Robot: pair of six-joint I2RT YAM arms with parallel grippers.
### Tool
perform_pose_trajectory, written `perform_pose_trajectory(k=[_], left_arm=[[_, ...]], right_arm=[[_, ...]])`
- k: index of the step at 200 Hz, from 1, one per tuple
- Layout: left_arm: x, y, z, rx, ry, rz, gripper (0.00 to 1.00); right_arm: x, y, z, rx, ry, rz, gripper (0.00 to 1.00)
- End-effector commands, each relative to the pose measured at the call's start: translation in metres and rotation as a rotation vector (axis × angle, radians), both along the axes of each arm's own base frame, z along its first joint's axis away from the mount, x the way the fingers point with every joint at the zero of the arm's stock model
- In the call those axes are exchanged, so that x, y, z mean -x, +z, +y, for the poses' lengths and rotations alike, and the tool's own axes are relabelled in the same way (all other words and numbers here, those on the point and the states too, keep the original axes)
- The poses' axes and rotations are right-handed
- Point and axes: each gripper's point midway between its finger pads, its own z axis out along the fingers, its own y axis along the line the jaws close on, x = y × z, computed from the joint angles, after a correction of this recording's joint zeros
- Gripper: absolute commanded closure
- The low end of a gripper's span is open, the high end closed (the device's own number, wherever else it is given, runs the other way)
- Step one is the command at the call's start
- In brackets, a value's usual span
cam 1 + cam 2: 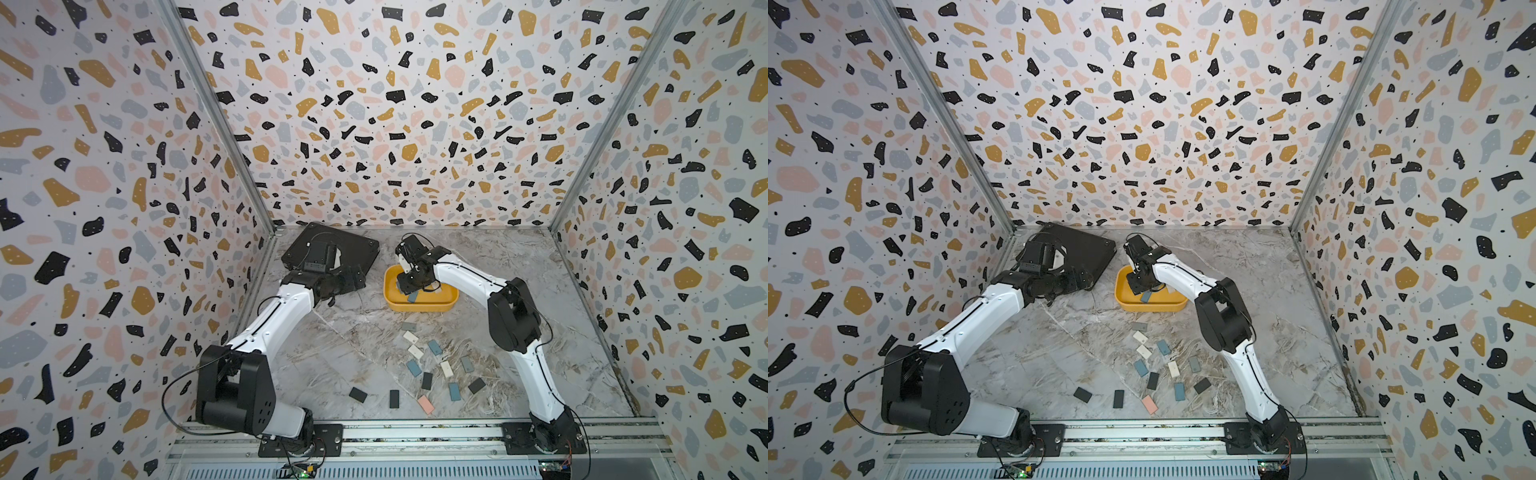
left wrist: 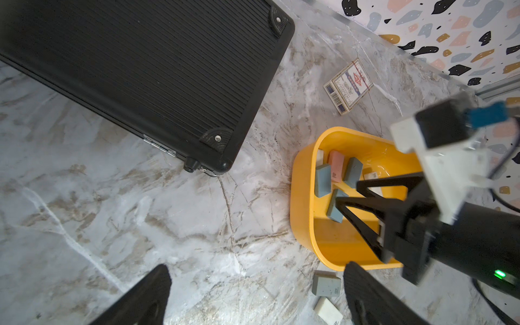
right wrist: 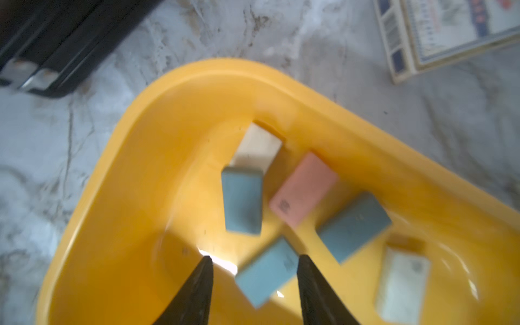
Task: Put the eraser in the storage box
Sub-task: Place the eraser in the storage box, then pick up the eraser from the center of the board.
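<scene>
The right gripper (image 3: 254,260) hung low inside the yellow storage box (image 3: 126,168). Its two black tips stood apart, so it was open and squeezing nothing. A blue eraser (image 3: 267,274) sat tilted between the tips, down in the box. One tip was right at its corner, and the other tip had a gap beside it. I could not tell if the eraser was lying on the bottom or dropping. I think the gripper was that low so the eraser would land softly and not bounce out. A pink eraser (image 3: 304,191) and a few more lay in the box close by.

The left gripper (image 2: 257,273) was open wide too and held nothing. It hovered over the table (image 2: 140,225), just beside the black case (image 2: 140,70), likely to keep out of the way.

Many loose erasers (image 1: 425,404) lay on the table, in front of the box. So the job looked only partly done.
</scene>
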Motion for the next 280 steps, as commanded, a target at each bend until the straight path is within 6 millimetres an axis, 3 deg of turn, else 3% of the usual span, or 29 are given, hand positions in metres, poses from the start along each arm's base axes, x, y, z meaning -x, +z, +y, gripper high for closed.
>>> perform_pose_trajectory(k=[1,2,3,6,8,9,27,49,90,142,280], left_arm=[[-0.008,0.017,0.003,-0.01,0.002,-0.059,0.04],[-0.008,0.017,0.003,-0.01,0.002,-0.059,0.04],[-0.008,0.017,0.003,-0.01,0.002,-0.06,0.04],[-0.008,0.018,0.003,-0.01,0.001,-0.063,0.04],[-0.008,0.018,0.003,-0.01,0.001,-0.064,0.04],[-0.008,0.018,0.003,-0.01,0.001,-0.065,0.04],[-0.008,0.021,0.003,-0.006,0.006,-0.082,0.04],[-0.008,0.02,0.003,-0.005,0.001,-0.082,0.04],[-0.007,0.022,0.003,-0.006,0.0,-0.09,0.04],[-0.005,0.022,0.004,-0.005,0.003,-0.088,0.04],[-0.001,0.021,0.006,-0.015,0.008,-0.091,0.04]], right_arm=[[0.017,0.084,-0.021,-0.055,-0.031,-0.154,0.45],[0.02,0.076,-0.023,-0.041,-0.031,-0.142,0.44],[0.02,0.086,-0.024,-0.053,-0.033,-0.158,0.44],[0.025,0.079,-0.029,-0.037,-0.038,-0.144,0.44],[0.027,0.088,-0.031,-0.051,-0.042,-0.159,0.44],[0.03,0.08,-0.034,-0.037,-0.043,-0.145,0.43],[0.059,0.078,-0.059,-0.03,-0.069,-0.12,0.41],[0.095,0.058,-0.087,0.014,-0.084,-0.052,0.41],[0.143,0.018,-0.115,0.059,-0.111,0.04,0.41],[0.173,-0.011,-0.113,0.089,-0.091,0.098,0.41],[0.194,-0.049,-0.088,0.14,-0.035,0.165,0.41]])
